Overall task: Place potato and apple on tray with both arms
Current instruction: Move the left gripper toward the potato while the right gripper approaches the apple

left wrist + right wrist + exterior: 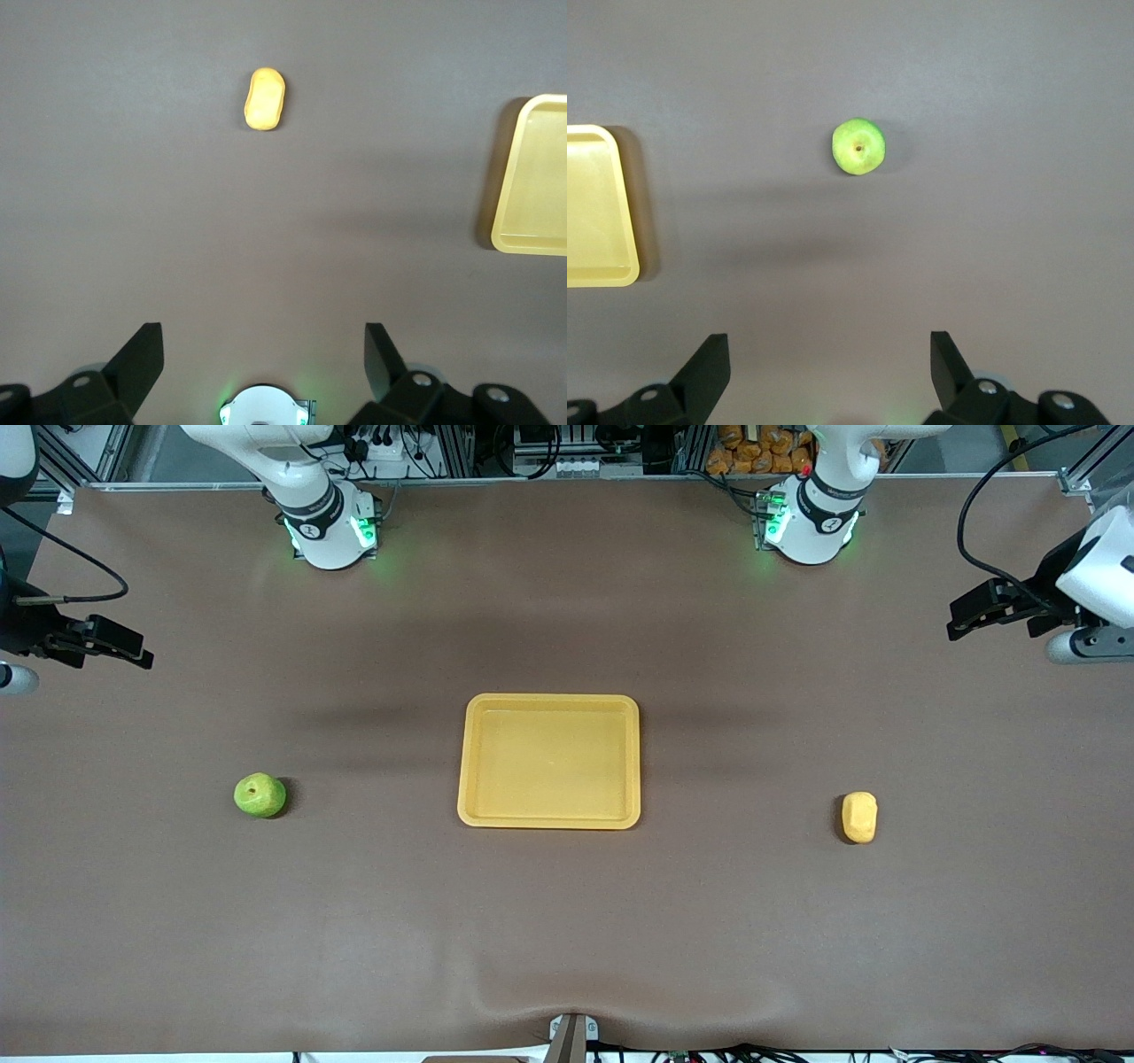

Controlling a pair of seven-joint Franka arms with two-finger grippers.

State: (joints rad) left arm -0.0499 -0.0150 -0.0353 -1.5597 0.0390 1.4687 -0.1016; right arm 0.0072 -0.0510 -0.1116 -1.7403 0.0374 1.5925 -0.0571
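Brown matting covers the table (567, 921), the largest thing we see. On it, the yellow-orange tray (549, 815) lies flat at the middle with nothing in it. Our two arms come next, both drawn back and held high over the table ends. We see the left gripper (974, 615) over the left arm's end of the table, at about two o'clock from the tray, its fingers (137, 363) spread wide and grasping nothing. We see the right gripper (120, 646) over the right arm's end, at about ten o'clock from the tray, likewise released, fingers (709, 367) wide apart. The green apple (260, 794) sits on the table well apart from the tray, near its nine o'clock. The potato (859, 817), smallest of all, lies at the tray's three o'clock, also well apart.
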